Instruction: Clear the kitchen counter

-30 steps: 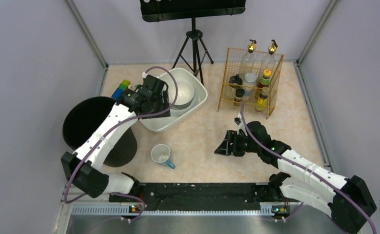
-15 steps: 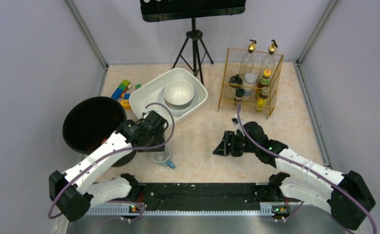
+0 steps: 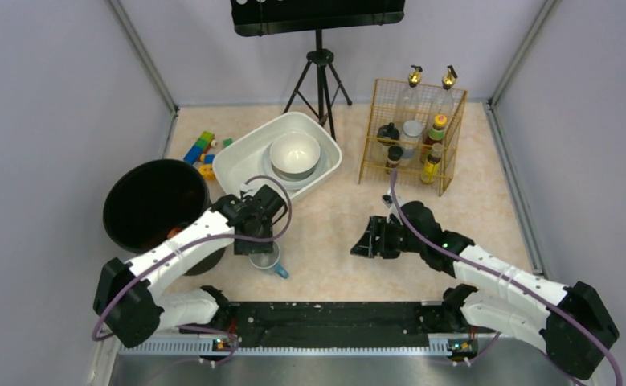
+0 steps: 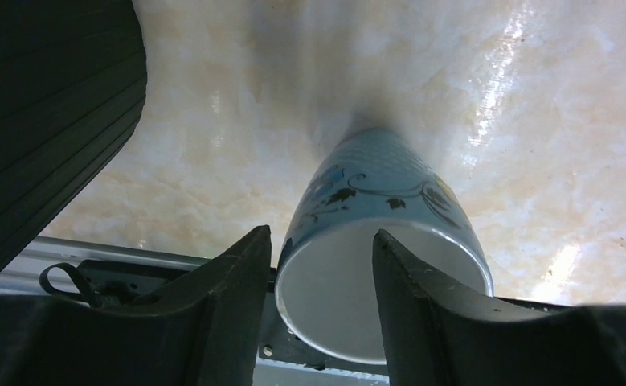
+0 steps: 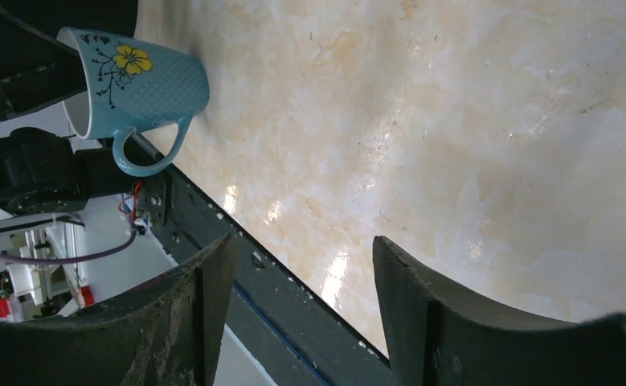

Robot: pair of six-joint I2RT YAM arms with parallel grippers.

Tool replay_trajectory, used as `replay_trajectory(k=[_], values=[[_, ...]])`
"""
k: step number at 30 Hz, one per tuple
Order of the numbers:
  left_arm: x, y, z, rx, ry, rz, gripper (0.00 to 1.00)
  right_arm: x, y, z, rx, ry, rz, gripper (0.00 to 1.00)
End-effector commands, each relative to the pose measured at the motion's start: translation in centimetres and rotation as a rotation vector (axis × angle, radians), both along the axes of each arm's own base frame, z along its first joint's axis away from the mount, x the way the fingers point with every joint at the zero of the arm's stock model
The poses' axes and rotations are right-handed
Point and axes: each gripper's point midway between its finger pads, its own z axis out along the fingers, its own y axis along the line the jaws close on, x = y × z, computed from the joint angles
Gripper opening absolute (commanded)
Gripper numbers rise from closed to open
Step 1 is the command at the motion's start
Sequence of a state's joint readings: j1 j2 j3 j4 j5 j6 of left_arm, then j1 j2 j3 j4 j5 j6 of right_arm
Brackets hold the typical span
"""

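1. The mug (image 3: 269,260) stands upright on the counter (image 3: 333,213), close to the near edge and left of its middle. Its mouth is up and its handle points toward the near-right corner.
2. The left pincer (image 3: 256,244) hangs right over the mug, pointing down. In its wrist view one finger (image 4: 237,273) sits outside the mug (image 4: 382,201) and the other over the mouth, so the wall lies between them.
3. Its jaws stand apart. We see a gap inside the wall and judge that nothing is gripped yet.
4. The right pincer (image 3: 363,244) hovers over bare counter right of the middle, released and empty. The mug lies well off to its left, so the left arm is the nearer one.
5. We judge the coming move turns on that straddle: the mug's axis is vertical, in line with the fingers, so a pinch on the wall should hold.
6. The tub (image 3: 241,165) lies beyond the mug, toward the far-left corner.
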State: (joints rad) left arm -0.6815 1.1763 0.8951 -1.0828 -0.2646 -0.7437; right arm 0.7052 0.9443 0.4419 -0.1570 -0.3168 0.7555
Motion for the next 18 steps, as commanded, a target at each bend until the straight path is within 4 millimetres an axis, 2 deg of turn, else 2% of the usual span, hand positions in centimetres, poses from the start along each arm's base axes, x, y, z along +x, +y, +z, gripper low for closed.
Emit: replay_trajectory(k=[1, 4, 10, 12, 14, 18], values=[[0.6, 0.1, -0.7, 0.023, -0.014, 0.049, 0.53, 0.7, 1.0, 2.5, 0.052, -0.066, 0.007, 0.63], [0.6, 0.1, -1.2, 0.031, -0.007, 0.063, 0.49, 0.6, 1.0, 2.5, 0.051, -0.070, 0.010, 0.63], [0.3, -0.2, -2.4, 0.023, 0.027, 0.066, 0.28, 0.5, 0.9, 2.4, 0.052, -0.069, 0.017, 0.63], [0.2, -0.3, -2.5, 0.014, 0.026, 0.069, 0.18, 0.4, 1.0, 2.4, 0.054, -0.069, 0.019, 0.63], [0.2, -0.3, -2.4, 0.006, 0.019, 0.073, 0.02, 0.4, 1.0, 2.6, 0.055, -0.071, 0.022, 0.63], [0.1, -0.5, -2.0, -0.022, 0.000, 0.071, 0.00, 0.5, 1.0, 2.8, 0.054, -0.075, 0.021, 0.63]])
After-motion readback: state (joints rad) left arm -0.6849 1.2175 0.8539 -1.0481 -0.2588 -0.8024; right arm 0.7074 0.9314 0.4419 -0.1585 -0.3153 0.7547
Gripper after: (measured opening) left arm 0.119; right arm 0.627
